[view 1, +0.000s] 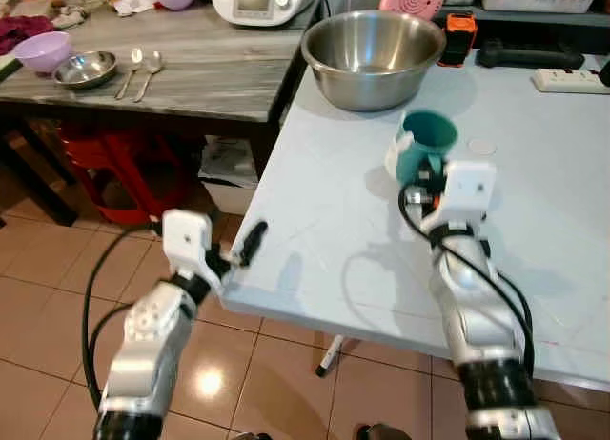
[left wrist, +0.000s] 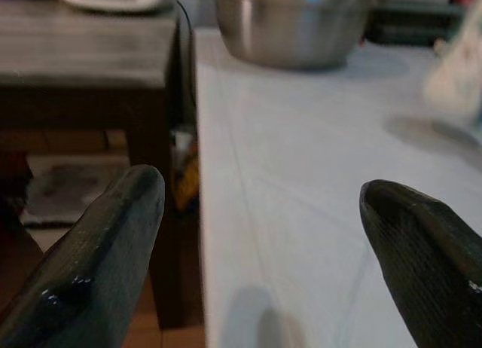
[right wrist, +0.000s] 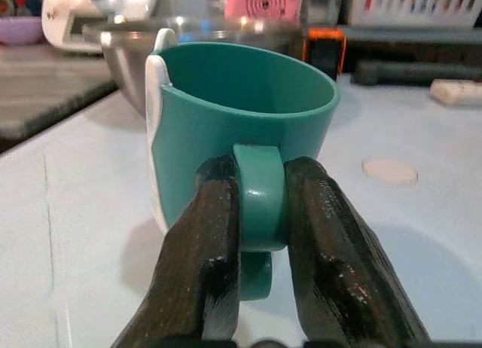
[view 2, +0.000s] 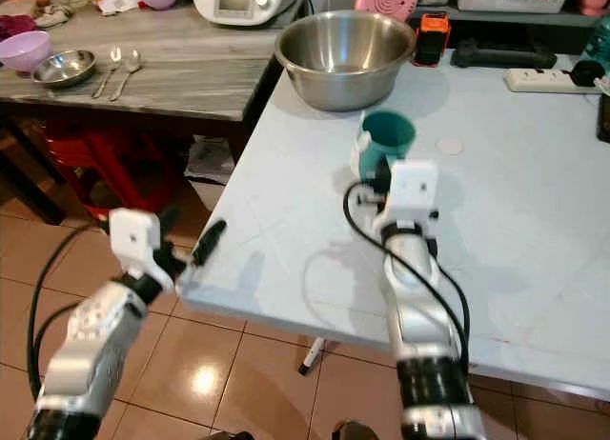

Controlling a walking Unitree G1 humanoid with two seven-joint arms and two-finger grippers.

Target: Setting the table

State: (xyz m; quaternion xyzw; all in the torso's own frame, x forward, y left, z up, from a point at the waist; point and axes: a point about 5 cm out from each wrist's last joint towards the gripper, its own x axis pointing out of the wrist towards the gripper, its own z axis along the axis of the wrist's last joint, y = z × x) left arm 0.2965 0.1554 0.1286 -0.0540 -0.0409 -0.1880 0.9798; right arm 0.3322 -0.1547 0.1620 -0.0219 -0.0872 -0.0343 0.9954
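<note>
Tabletop: pale blue-white flat table fills the centre and right of the left eye view, its near-left corner just beside the left arm.
Side counter: grey wood-grain counter in the upper left, holding a lilac plastic bowl, a small shallow steel dish and two metal spoons.
Mixing bowl: large round stainless-steel bowl at upper centre, on the table's far-left edge, near the cup but apart from it.
Cup: teal plastic mug with a white patch on its side, at centre right of the left eye view, just in front of the steel bowl; its base is lifted clear of the table.
Right gripper: right gripper has its two black fingers closed snugly on the mug's teal loop handle, one finger on each side.
Left gripper: left gripper hovers at the table's near-left corner, fingers spread wide, holding nothing.
Small items: orange-and-black device and white power strip along the upper right edge.
Step in hand: likely carrying the mug to a place setting.
Doing it well: keep the mug level, since a handle-only grip lets it swing; move slowly, steer wide of the steel bowl, set the base flat before letting go.
</note>
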